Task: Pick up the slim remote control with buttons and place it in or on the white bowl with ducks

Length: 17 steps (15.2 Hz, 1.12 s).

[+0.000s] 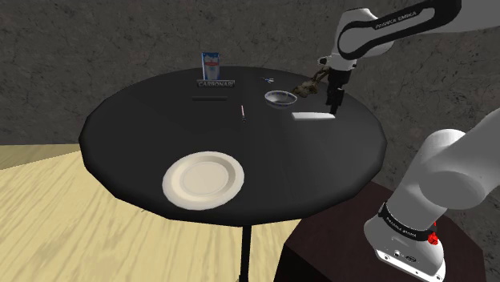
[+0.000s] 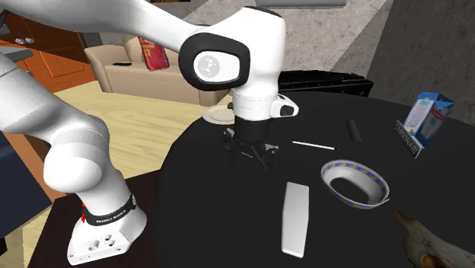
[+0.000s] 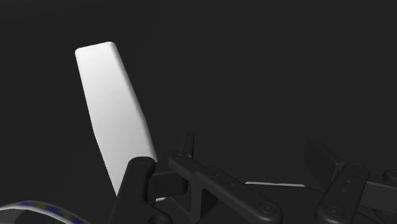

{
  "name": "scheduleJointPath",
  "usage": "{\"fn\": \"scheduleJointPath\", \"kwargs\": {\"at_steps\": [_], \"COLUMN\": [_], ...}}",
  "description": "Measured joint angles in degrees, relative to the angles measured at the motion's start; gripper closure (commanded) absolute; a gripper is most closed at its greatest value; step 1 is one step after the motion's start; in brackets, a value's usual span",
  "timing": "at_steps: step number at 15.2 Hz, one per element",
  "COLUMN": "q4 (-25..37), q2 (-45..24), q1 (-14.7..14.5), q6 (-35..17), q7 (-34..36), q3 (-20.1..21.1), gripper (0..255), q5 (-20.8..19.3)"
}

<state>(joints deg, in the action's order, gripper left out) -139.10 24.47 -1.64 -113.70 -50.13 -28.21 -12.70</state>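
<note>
Two black fingers (image 3: 137, 178) stand apart with nothing between them, so the gripper (image 1: 332, 105) is released and hangs low over the round black table (image 1: 160, 128). Remote (image 3: 118, 108), drawn as a plain white slab, lies flat on the table, not clasped. One finger overlaps its near end in the wrist view, can't tell if touching. In the shoulder view the remote sits just below the gripper, near the table's right edge. White bowl (image 2: 356, 183) with a blue-yellow rim pattern is upright, near the remote but apart from it. Brown lumpy thing (image 2: 422, 240) is by the bowl at the table edge. Thin white stick (image 2: 314, 145), dark bar (image 2: 352, 129), blue-white carton (image 1: 211, 64) and CARBONARI sign (image 1: 216, 83) are further across. White plate (image 1: 203, 179) lies well apart, on the table's near side in the shoulder view
</note>
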Motion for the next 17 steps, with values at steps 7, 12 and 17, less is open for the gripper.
{"fn": "scheduleJointPath", "kwargs": {"at_steps": [7,12,17], "q4": [8.3,15.2,14.4], "q2": [-16.7,-28.5,-31.8], "q1": [-3.4,-3.4,-2.7], "q6": [-9.4,-12.8,-16.1], "q7": [-18.7,-31.5,-34.3], "q3": [-8.7,-10.7,-10.4], "gripper": [0,0,0], "q5": [7.2,16.4,19.3]}}
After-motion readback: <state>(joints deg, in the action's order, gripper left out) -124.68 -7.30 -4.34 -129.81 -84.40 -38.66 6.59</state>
